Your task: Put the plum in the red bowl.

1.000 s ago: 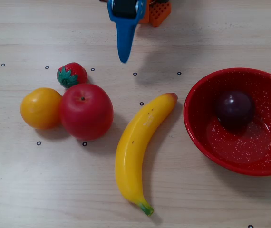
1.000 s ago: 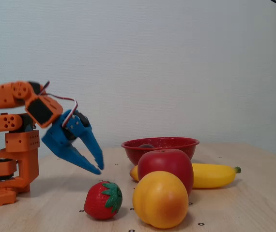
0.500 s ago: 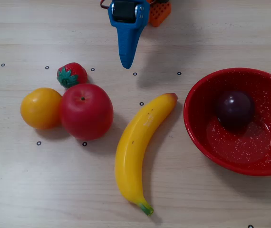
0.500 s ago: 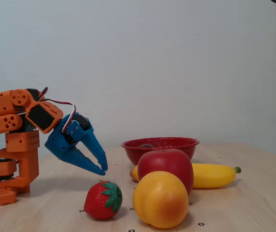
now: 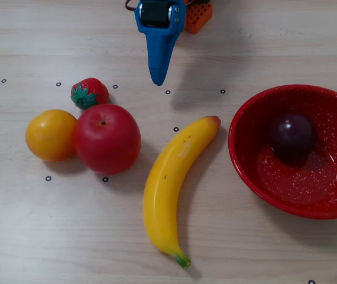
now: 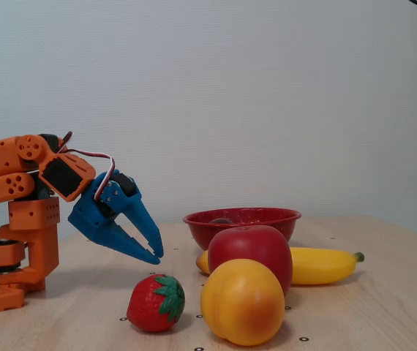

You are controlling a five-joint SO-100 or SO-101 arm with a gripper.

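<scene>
One plum (image 5: 291, 136) is seen resting inside the red bowl (image 5: 248, 160). The gripper (image 6: 156, 257) is held nearly closed, empty, above the table. Task judged complete; a clear, high retreat is advised.

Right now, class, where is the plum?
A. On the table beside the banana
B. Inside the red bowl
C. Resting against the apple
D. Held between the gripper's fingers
B. In the fixed view from above, the plum sits inside the red bowl, while the gripper hangs apart from it near the strawberry, holding nothing.
</scene>
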